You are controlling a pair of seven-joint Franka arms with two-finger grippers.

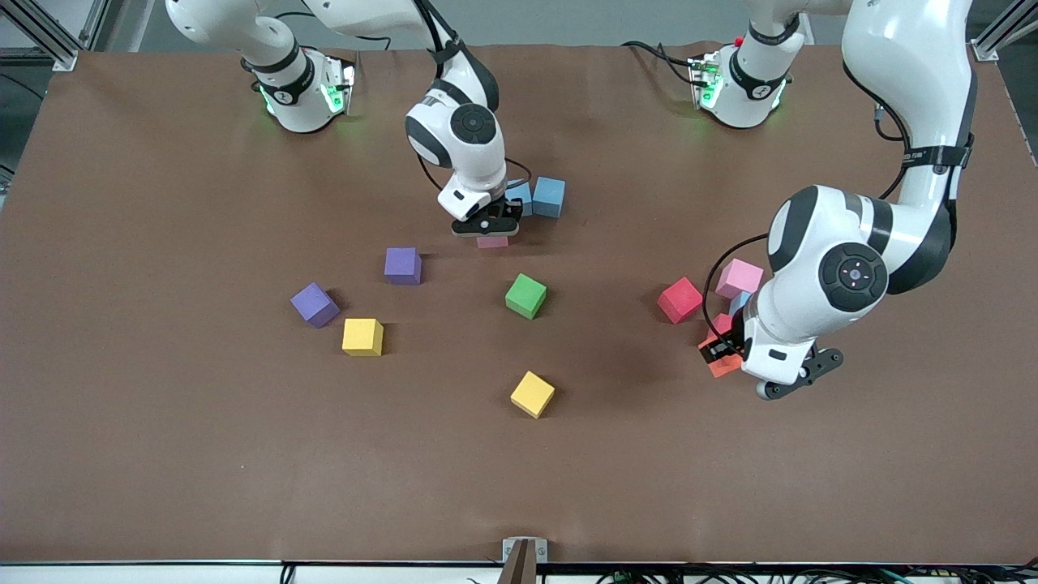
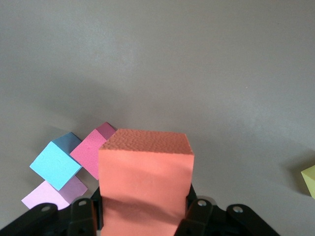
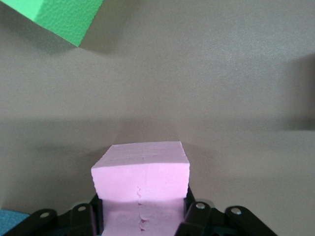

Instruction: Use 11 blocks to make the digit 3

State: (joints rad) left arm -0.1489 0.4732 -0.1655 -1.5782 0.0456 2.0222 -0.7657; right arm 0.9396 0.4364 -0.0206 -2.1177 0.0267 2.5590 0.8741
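Left pincer (image 2: 142,216) pinches the orange block (image 2: 145,182); right pincer (image 3: 142,216) straddles the pink block (image 3: 141,177), grip indeterminate, two light blue blocks (image 1: 548,196) at its one o'clock.

Hidden items: left gripper (image 1: 724,350) is covering most of orange block (image 1: 724,365); right gripper (image 1: 491,230) is hiding most of pink block (image 1: 492,242); 2 light blue blocks are showing only partly.
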